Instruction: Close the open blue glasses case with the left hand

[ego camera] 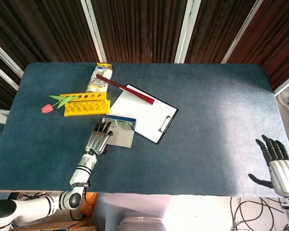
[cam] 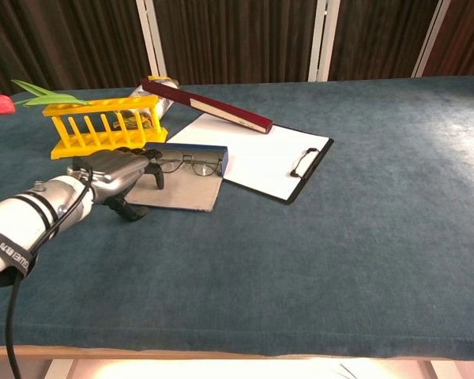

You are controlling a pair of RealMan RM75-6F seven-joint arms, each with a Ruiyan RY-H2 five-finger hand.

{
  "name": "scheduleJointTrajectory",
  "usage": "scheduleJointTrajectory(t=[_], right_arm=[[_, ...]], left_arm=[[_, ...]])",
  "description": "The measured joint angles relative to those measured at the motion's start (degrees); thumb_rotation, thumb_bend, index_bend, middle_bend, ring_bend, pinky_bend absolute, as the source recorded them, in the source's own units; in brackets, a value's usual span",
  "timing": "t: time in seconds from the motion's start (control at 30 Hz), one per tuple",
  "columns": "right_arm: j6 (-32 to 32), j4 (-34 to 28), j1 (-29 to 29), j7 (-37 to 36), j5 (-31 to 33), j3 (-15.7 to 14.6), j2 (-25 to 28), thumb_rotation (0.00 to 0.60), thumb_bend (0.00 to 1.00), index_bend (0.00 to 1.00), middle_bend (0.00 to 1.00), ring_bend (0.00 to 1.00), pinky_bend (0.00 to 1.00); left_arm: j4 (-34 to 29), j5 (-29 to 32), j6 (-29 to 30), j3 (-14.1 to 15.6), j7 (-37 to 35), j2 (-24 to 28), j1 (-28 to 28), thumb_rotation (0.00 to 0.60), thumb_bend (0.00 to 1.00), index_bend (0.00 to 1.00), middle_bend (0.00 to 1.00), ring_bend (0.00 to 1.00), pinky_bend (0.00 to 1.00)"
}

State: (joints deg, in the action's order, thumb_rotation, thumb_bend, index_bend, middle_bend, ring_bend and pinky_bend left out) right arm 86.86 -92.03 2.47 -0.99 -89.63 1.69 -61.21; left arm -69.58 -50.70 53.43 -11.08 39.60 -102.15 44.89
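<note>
The right robot hand (ego camera: 278,161) hangs spread and empty above the near right counter (ego camera: 207,96) corner. The left robot hand (cam: 114,175), fingers curled, touches the open glasses case (cam: 183,185), which lies before the yellow rack (cam: 103,122), beside the clipboard (cam: 257,162).

left hand (cam: 114,175): silver, black fingertips | forearm: white, black bands, cable

The left hand (ego camera: 98,140) lies over the left edge of the open blue glasses case (ego camera: 120,132), which sits touching a white clipboard (ego camera: 143,113) on the tabletop (ego camera: 207,120). The right hand (ego camera: 278,163) hangs spread near the right corner
</note>
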Motion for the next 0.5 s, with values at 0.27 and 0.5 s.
scheduleJointTrajectory(t=[0.27, 0.5], right_arm=[[0.06, 0.16, -0.08, -0.41, 0.01, -0.01, 0.12, 0.6, 0.18, 0.0, 0.0, 0.0, 0.0], [0.31, 0.21, -0.27, -0.8, -0.03, -0.06, 0.23, 0.6, 0.18, 0.0, 0.0, 0.0, 0.0]], left_arm=[[2.11, -0.89, -0.32, -0.07, -2.58, -1.14, 0.6, 0.6, 0.38, 0.4, 0.0, 0.0, 0.0], [5.46, -5.24, 0.81, -0.88, -10.97, -3.23, 0.43, 0.6, 0.43, 0.5, 0.0, 0.0, 0.01]])
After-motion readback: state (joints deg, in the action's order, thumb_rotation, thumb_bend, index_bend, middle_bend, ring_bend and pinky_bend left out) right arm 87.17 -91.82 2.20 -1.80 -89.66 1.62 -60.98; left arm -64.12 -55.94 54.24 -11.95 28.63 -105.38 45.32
